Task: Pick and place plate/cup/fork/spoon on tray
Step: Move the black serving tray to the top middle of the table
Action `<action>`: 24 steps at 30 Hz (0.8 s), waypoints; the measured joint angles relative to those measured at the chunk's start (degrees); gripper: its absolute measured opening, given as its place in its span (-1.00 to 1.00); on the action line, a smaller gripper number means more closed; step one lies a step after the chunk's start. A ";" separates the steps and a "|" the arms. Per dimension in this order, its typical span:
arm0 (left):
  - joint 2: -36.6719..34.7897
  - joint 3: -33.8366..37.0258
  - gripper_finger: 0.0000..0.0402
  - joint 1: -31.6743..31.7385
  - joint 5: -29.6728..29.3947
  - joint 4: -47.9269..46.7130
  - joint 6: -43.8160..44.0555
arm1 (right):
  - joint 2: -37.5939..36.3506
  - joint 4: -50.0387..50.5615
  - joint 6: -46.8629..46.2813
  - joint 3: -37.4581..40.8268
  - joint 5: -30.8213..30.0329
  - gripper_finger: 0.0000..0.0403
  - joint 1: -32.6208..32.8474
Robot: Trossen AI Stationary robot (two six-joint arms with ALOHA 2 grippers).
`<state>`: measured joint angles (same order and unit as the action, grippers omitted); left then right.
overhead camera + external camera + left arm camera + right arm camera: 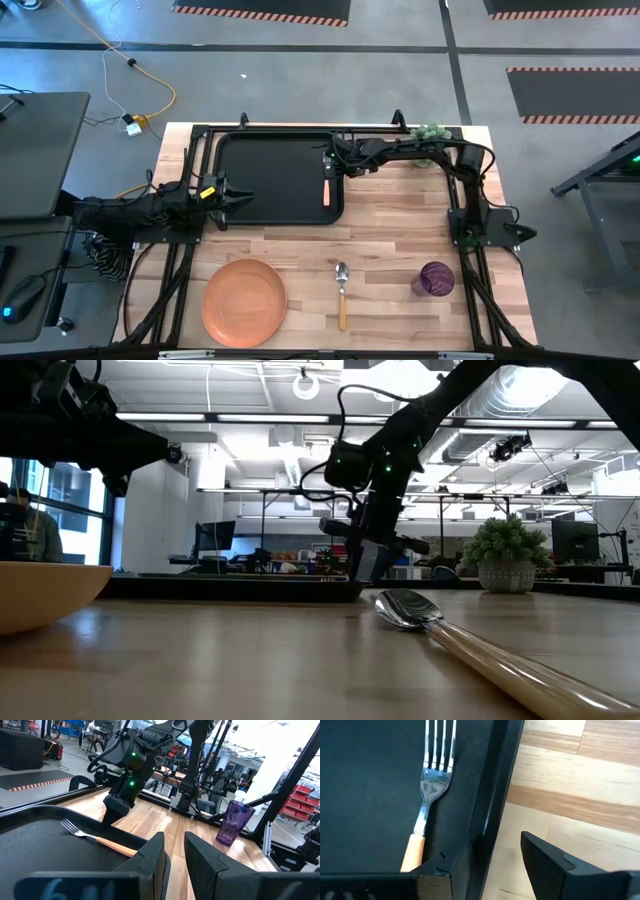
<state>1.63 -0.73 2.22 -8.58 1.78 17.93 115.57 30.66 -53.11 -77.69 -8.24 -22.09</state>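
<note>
black tray (pixel 270 175), orange plate (pixel 244 302), purple cup (pixel 436 279), tan-handled silver fork (pixel 427 800) and spoon (pixel 342 294).

Both arms are matte black, built of jointed tubular links with black cables looped alongside. The right arm (pixel 131 762) shows small green indicator lights. The left gripper (pixel 172 857) has thick, angular black fingers.

Right gripper (pixel 327 163) open, arm stretched leftward, left gripper (pixel 243 198) open, arm raised
</note>
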 joint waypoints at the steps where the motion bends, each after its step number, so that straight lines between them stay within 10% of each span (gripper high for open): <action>1: 0.00 0.00 -0.68 0.02 0.02 0.00 -0.01 | 0.00 -0.20 -0.22 0.00 -0.24 -0.20 0.00; 24: 0.00 0.00 -0.68 0.00 0.02 0.00 -0.04 | 0.00 -0.66 -0.87 0.13 0.99 -0.55 0.00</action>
<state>1.63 -0.73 2.22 -8.56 1.78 17.89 115.57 30.00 -53.98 -77.56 -7.25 -22.09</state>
